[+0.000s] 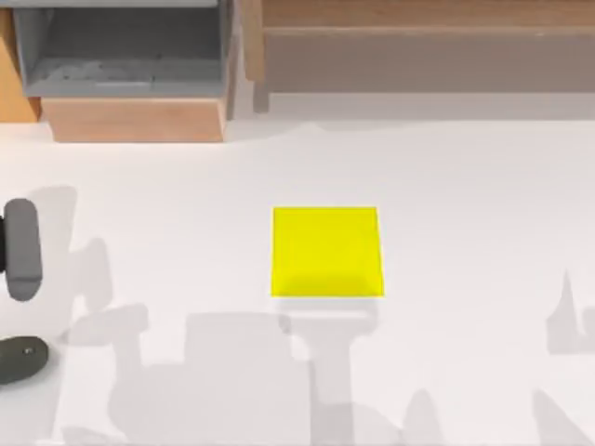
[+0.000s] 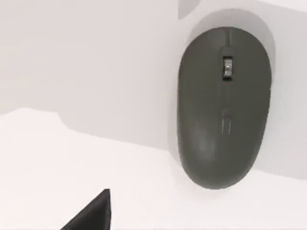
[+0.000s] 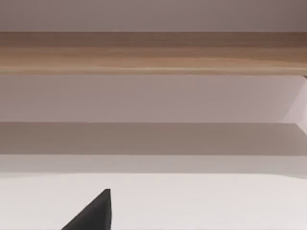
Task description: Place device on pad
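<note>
The device (image 1: pixel 20 360) is a small dark grey oval mouse lying on the white table at the top view's lower left edge. It also appears close up in the left wrist view, device (image 2: pixel 223 108), with its scroll wheel visible and nothing touching it. The pad (image 1: pixel 326 252) is a flat bright yellow square in the middle of the table, bare, well to the right of the device. A dark tip of my left gripper (image 2: pixel 91 215) shows at the frame edge, apart from the device. A like tip of my right gripper (image 3: pixel 91 215) hangs over bare table, facing the back furniture.
A lighter grey part of my left arm shows at the left edge, just behind the device. A grey-and-wood cabinet (image 1: pixel 130 74) stands at the back left and a long wooden shelf (image 1: pixel 418 46) at the back right. White table lies between device and pad.
</note>
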Controlling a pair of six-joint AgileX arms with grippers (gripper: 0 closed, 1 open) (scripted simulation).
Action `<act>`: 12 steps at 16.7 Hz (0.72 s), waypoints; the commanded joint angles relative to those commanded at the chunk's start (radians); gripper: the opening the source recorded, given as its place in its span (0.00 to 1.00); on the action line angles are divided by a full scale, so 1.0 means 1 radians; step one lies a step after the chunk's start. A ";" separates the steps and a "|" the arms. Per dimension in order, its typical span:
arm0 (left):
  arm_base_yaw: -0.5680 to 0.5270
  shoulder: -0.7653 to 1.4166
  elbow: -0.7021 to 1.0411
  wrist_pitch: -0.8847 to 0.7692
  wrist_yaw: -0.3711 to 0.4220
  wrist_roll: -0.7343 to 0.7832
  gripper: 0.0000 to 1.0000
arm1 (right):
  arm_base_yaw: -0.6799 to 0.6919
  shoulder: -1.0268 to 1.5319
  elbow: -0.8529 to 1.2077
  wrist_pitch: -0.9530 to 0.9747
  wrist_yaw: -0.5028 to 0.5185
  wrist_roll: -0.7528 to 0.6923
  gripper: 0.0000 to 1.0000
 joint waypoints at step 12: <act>0.006 0.198 -0.229 0.427 0.000 0.008 1.00 | 0.000 0.000 0.000 0.000 0.000 0.000 1.00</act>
